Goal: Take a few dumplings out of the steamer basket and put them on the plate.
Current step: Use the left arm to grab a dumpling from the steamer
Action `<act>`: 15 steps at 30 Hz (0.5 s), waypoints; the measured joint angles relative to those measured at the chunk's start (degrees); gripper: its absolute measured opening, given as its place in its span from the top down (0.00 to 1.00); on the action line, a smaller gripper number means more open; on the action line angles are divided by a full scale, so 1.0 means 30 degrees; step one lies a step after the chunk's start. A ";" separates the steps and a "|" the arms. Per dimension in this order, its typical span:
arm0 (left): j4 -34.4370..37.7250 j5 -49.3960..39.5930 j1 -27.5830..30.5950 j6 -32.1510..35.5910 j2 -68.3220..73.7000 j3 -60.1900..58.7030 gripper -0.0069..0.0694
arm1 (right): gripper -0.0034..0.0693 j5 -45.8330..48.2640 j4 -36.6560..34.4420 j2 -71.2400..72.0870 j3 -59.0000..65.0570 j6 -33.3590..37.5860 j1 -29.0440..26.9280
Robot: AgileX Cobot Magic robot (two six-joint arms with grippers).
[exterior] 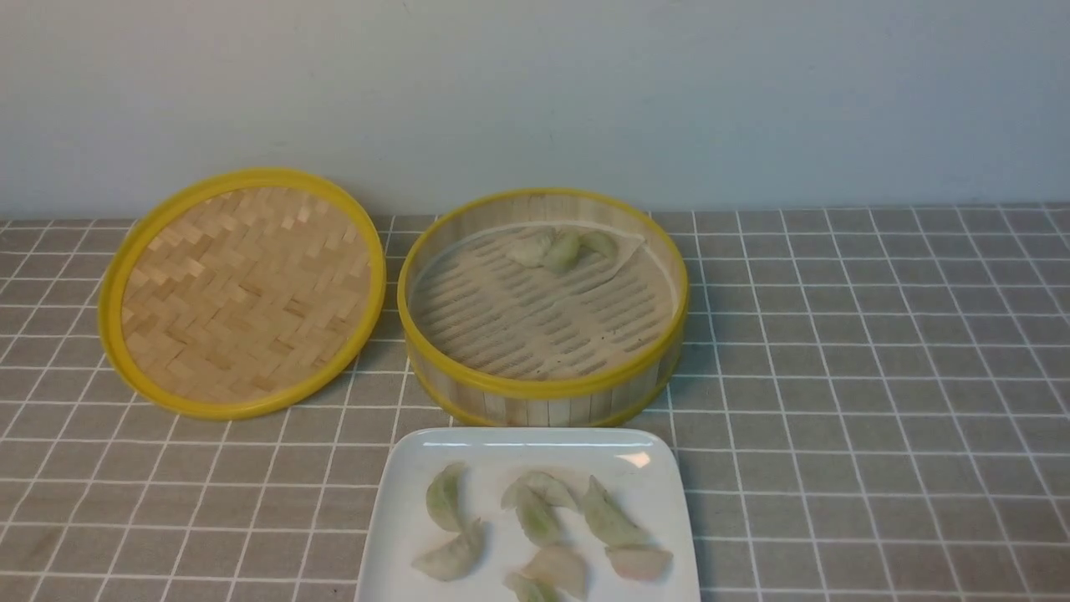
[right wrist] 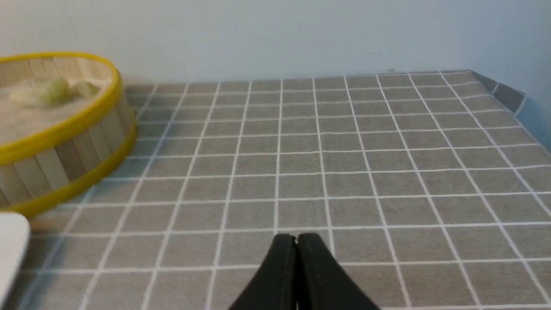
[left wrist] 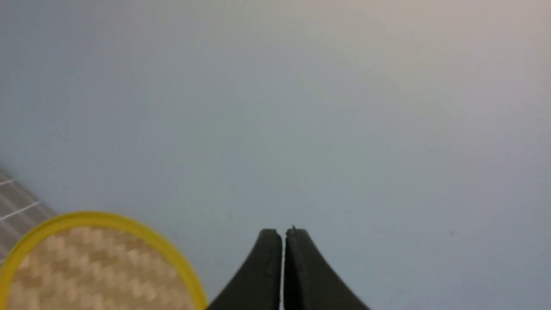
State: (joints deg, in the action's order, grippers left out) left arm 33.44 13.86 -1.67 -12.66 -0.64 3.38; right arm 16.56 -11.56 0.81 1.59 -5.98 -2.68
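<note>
Looks like a gap between picks, maybe done: several dumplings (exterior: pixel 535 514) lie on the plate (exterior: pixel 393 535), three more by the far wall of the steamer basket (exterior: pixel 543 389). Both the left end effector (left wrist: pixel 283 234) and right end effector (right wrist: pixel 296 239) are closed, empty. Another grab means opening up and reaching deep.

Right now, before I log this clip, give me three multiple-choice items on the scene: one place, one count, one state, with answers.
1. The lid lies: A left of the basket; B on the basket; C right of the basket.
2. Dumplings in the basket: A none; B three; C ten.
3. The left gripper and right gripper are: A both shut, empty; B both open; C each holding a dumpling.
1 A: front view shows it left of the basket. 2 B: three sit by the far wall. 3 A: wrist views show jaws together, nothing between.
</note>
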 joint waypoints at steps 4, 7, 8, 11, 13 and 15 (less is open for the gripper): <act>-0.1268 -0.1500 0.0000 -0.0247 0.1395 0.3450 0.92 | 0.97 -0.3278 -0.4726 0.0000 0.0007 -0.1832 0.0000; -0.2905 -0.4917 0.0000 -0.0269 0.4415 0.7513 0.92 | 0.97 -0.4850 -0.7685 0.0000 0.0007 -0.2426 0.0000; -0.3382 -0.6481 0.0000 -0.0269 0.5639 0.9024 0.92 | 0.97 -0.5077 -0.8092 0.0000 0.0007 -0.2487 0.0000; -0.4143 -1.2067 0.0000 0.0514 0.9628 1.3525 0.92 | 0.97 -0.5288 -0.8669 0.0000 0.0007 -0.2611 0.0000; -0.4145 -1.5807 0.0000 0.1970 1.2393 1.6108 0.92 | 0.97 -0.5520 -0.8924 0.0000 0.0007 -0.2688 0.0000; -0.4032 -1.7485 0.0000 0.2997 1.3751 1.7379 0.92 | 0.97 -0.5793 -0.8962 0.0000 0.0007 -0.2688 0.0000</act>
State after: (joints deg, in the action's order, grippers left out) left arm 21.34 -38.59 -1.67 -3.67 40.61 55.52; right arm -0.82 -38.45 0.81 1.61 -14.05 -2.68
